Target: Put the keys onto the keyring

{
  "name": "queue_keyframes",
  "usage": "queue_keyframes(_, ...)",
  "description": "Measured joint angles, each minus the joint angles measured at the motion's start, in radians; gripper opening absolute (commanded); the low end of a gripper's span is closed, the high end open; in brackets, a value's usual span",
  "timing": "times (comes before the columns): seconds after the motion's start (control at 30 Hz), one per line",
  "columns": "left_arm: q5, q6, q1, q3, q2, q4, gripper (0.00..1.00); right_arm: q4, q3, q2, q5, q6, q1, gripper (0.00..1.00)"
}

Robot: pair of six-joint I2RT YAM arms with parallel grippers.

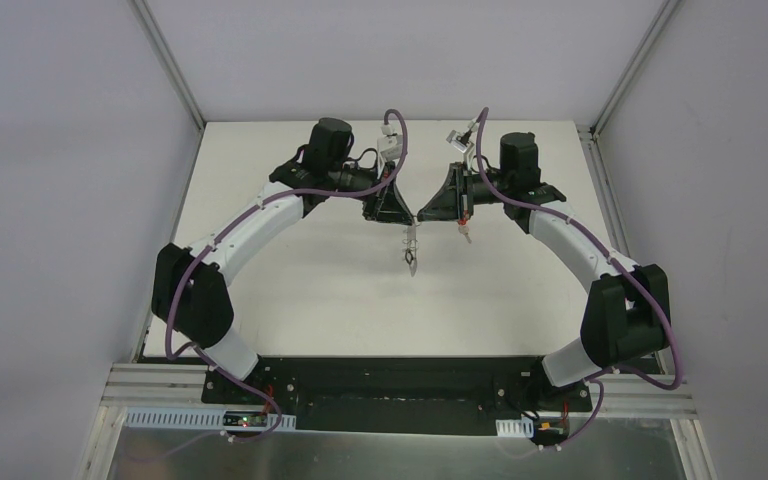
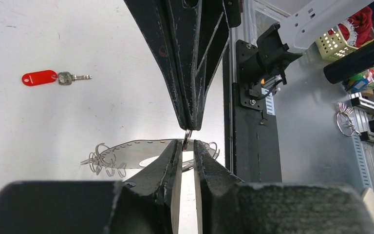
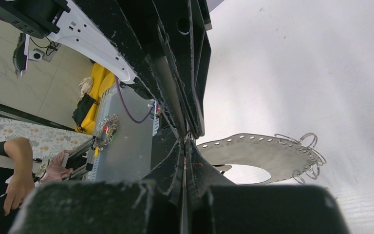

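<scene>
Over the white table (image 1: 310,290), between grey walls (image 1: 60,200): left fingers (image 2: 168,161) slightly apart at keyring (image 3: 268,153); right fingers (image 3: 197,170) tight on it

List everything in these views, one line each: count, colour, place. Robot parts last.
table: one, white, across the workspace.
red-tagged key: one, silver with a red tag, lying on the table away from the keyring.
keyring: one, grey oval band edged with silver wire loops, held above the table.
small wire loop: one, silver, right by the keyring.
second key: none I can make out.
basket: one, pale yellow, off the table.
bunch of wire rings: one, silver, on a rail off the table.
person's arm: one, bare, beyond the table.
left gripper: one, black, jaws slightly apart at the loop.
right gripper: one, black, shut on the loop.
</scene>
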Motion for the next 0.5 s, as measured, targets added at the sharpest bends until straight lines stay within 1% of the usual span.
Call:
queue_keyframes(0.13, 0.008, -0.032, 0.000, 0.000, 0.006, 0.035, 0.18, -0.002, 0.000, 0.000, 0.003, 0.003, 0.000, 0.00)
queue_keyframes(0.33, 0.024, -0.054, 0.000, 0.000, 0.010, 0.063, 0.18, 0.010, 0.000, 0.000, 0.002, 0.026, 0.000, 0.00)
queue_keyframes(0.5, 0.027, -0.057, -0.001, 0.000, 0.011, 0.068, 0.12, 0.028, 0.000, 0.000, 0.002, 0.046, 0.000, 0.00)
